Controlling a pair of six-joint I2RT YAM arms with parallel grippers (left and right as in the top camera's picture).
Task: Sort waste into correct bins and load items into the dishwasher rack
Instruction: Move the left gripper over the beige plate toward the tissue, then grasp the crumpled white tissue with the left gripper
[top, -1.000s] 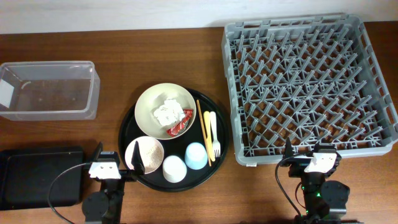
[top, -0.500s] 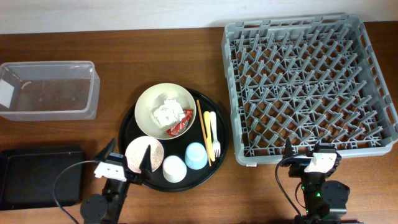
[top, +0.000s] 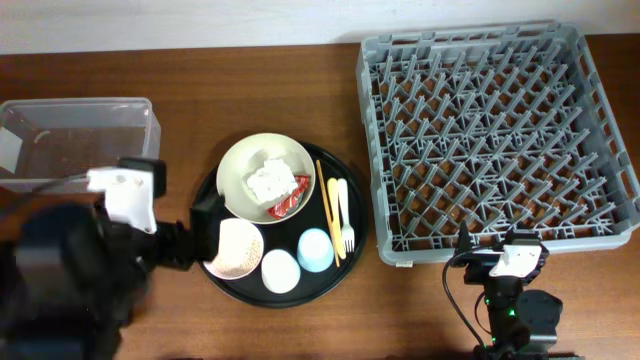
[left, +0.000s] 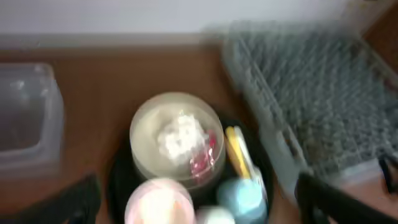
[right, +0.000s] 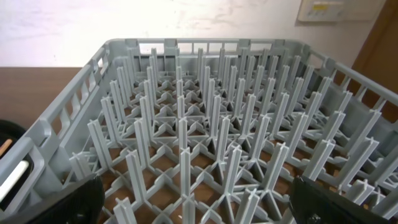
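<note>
The large cream bowl (top: 266, 165) holds the white paper wad (top: 265, 183) and the red wrapper (top: 288, 205). The pink bowl (top: 238, 248) holds rice-like grains. The white cup (top: 280, 271), the light-blue cup (top: 315, 250), the orange sticks (top: 325, 205) and the fork (top: 343, 215) lie nearby. My left gripper (top: 205, 235) is open and raised at the pink bowl's left. The blurred left wrist view shows the cream bowl (left: 176, 118), the pink bowl (left: 158, 202) and the open left gripper (left: 202, 202). My right gripper (top: 503, 262) is open in front of the dishwasher rack (top: 495, 140). The black tray bin is hidden under my left arm.
All the dishes sit on a large round black tray (top: 300, 292). The clear tub (top: 80, 140) stands at the far left. The right wrist view shows the rack's pegs (right: 205, 124) close ahead between the right gripper's open fingers (right: 199, 205).
My left arm has risen from the front edge and swung left and back, and now covers the black tray bin. The right arm has not moved.
</note>
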